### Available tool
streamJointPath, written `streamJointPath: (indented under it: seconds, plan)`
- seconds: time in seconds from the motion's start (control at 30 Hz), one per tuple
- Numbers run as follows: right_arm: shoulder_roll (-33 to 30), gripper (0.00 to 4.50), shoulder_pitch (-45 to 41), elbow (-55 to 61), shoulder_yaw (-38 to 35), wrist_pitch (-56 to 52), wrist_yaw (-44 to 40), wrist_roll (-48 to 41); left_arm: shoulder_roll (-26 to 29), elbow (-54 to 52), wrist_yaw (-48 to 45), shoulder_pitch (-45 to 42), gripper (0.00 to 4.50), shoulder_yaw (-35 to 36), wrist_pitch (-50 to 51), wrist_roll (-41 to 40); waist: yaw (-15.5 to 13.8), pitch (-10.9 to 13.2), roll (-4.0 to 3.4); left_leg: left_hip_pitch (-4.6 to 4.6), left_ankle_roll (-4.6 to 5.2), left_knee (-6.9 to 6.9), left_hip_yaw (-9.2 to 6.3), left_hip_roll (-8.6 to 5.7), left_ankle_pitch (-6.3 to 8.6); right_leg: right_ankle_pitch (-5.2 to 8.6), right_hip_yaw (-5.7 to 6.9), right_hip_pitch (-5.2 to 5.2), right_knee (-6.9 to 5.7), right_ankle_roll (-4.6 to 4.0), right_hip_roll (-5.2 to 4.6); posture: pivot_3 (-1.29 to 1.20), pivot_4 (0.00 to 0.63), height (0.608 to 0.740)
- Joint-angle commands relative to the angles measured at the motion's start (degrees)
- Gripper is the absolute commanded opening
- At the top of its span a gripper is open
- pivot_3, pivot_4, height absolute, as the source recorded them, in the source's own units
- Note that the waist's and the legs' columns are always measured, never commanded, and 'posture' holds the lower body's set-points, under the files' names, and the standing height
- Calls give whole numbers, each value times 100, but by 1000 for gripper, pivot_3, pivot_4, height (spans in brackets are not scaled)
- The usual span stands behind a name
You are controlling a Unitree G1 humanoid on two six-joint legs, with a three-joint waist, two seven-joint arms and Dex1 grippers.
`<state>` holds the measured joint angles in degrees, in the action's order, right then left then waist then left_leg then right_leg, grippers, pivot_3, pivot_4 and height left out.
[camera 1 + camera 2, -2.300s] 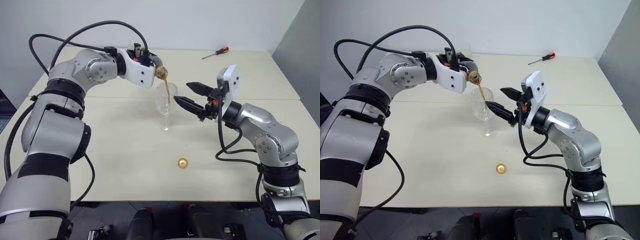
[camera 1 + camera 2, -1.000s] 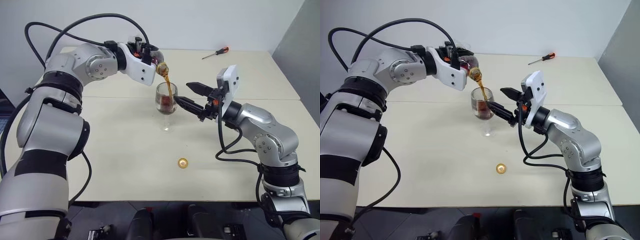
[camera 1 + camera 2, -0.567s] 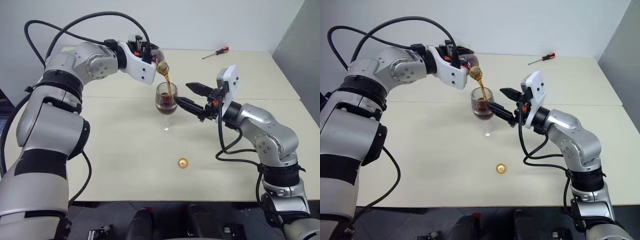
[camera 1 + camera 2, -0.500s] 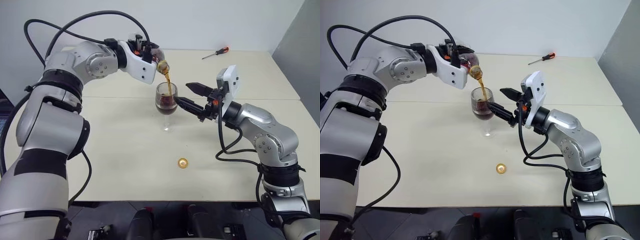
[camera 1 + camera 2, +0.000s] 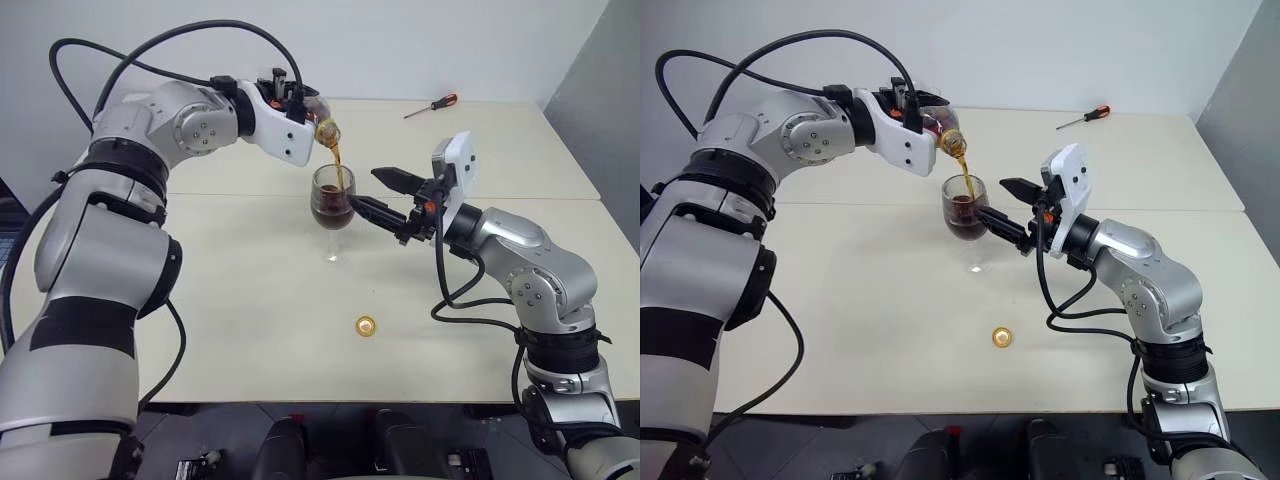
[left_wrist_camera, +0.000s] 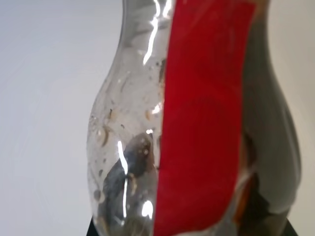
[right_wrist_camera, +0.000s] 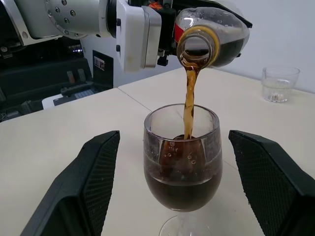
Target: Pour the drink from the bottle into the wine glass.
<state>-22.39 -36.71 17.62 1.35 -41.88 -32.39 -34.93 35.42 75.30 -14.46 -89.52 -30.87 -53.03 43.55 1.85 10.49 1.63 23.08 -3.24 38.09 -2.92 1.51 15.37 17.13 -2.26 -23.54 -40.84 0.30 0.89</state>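
My left gripper [image 5: 303,106] is shut on the bottle [image 5: 319,120], a clear one with a red label strip [image 6: 197,123], and holds it tipped above the wine glass [image 5: 332,203]. A thin stream of the dark drink [image 7: 189,105] runs from the bottle's open mouth [image 7: 197,46] into the bowl, which is about half full of brown liquid. The glass stands upright on the table [image 5: 250,300]. Close to its right, my right gripper [image 5: 365,187] is open, with its black fingers [image 7: 93,182] on either side of the bowl and not touching it.
A yellow cap [image 5: 366,325] lies on the table in front of the glass. A screwdriver [image 5: 432,105] with a red handle lies at the far right. A short clear tumbler [image 7: 278,83] stands further back on the table.
The drink in the wine glass has risen from a trickle to about half the bowl. The bottle's mouth has lifted slightly. My right gripper has kept still.
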Motion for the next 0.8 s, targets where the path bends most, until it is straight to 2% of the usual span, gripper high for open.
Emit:
streamJointPath:
  seconds: [0.03,0.53,0.8]
  plan:
    - [-26,3793,-56,198,-71,35,-10,-19,-36,-9,-169,7,1187,315,54,-393,0,0,0,0,0,0,0,0,0,0,0,0,0,0,0,0,150,740]
    - [-11,3793,55,262,-87,22,108,-11,-124,-118,-793,454,1187,753,326,-1069,1,0,0,-2,0,3,1,0,0,0,-2,0,-4,0,0,0,150,740]
    - [-38,3793,107,381,-115,-50,106,-113,-481,-250,-1876,671,1187,1980,1152,-2562,2,0,0,-1,0,7,0,0,0,0,-1,0,-6,-1,0,0,150,740]
